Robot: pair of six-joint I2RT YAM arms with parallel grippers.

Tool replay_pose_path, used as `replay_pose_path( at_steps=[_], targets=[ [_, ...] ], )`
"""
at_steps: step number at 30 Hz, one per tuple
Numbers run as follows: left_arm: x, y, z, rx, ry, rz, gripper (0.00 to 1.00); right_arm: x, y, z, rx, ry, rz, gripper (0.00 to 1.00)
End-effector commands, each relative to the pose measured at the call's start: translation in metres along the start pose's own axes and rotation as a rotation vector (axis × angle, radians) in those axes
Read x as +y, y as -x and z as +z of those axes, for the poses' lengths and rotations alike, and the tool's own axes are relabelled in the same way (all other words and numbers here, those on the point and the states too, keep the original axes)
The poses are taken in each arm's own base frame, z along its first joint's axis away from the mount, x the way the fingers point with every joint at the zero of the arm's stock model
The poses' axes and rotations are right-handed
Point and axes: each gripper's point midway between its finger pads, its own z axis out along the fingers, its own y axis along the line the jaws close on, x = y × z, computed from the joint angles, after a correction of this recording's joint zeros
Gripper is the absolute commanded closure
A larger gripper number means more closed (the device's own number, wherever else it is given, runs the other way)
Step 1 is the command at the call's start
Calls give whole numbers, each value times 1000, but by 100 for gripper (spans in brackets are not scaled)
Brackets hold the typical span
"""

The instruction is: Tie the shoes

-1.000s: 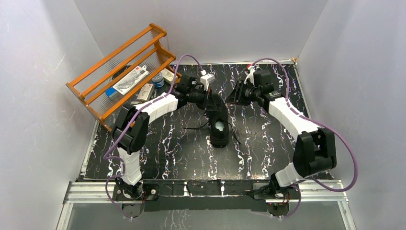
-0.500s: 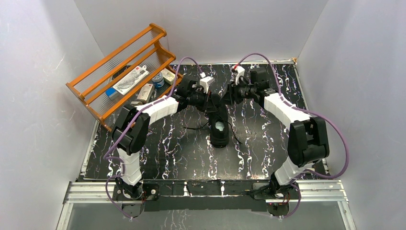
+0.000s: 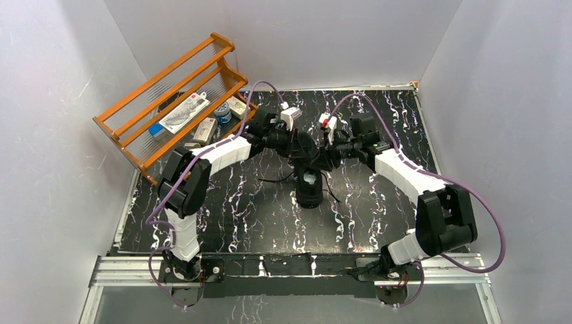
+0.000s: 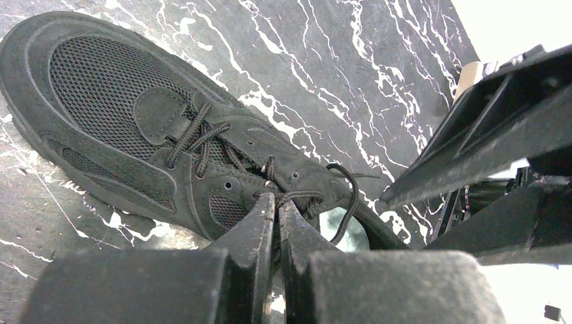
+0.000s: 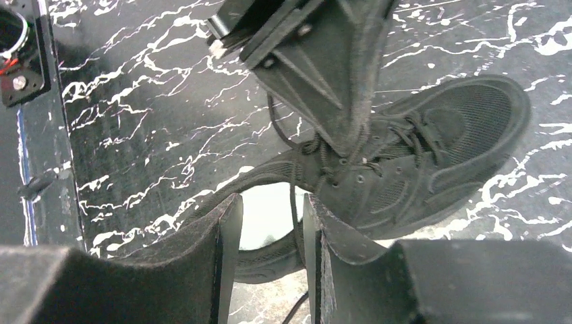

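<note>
**Pincers meet over the black sneaker's laces**

Left pincer is pressed fully shut, its tips nipping a strand of the laces up by the top eyelets. Right pincer stands part-way open just beside it and grips nothing. A loose lace end hangs through its gap, above the pale insole. Both hang over the sneaker, which lies flat on its sole near the middle of the table, heel toward the arm bases. The tabletop is black, marbled with thin white veins. At its far left corner an orange wooden rack leans toward the left wall with small packets on its shelves. Plain pale walls close in the back and both sides, and a metal rail runs along the near edge
</note>
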Motion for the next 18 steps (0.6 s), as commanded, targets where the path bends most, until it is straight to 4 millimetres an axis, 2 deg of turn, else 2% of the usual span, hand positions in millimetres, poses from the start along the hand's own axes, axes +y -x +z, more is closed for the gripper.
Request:
replay_pose_path(
  at_steps=[1,5,7,15,18],
  targets=[
    [-25,37,-17,-86,-56,57,100,17,1,10,7,53,-133,54],
    [-28,38,-17,-85,-67,56,100,15,-5,18,28,47,-151,58],
    [-29,38,-17,-82,-72,55,100,6,-11,22,59,-2,-177,59],
    [-30,37,-15,-75,-89,53,100,-6,-18,20,90,-82,-214,60],
    [-31,37,-16,-77,-93,54,100,-9,-22,21,102,-103,-216,64]
  ],
)
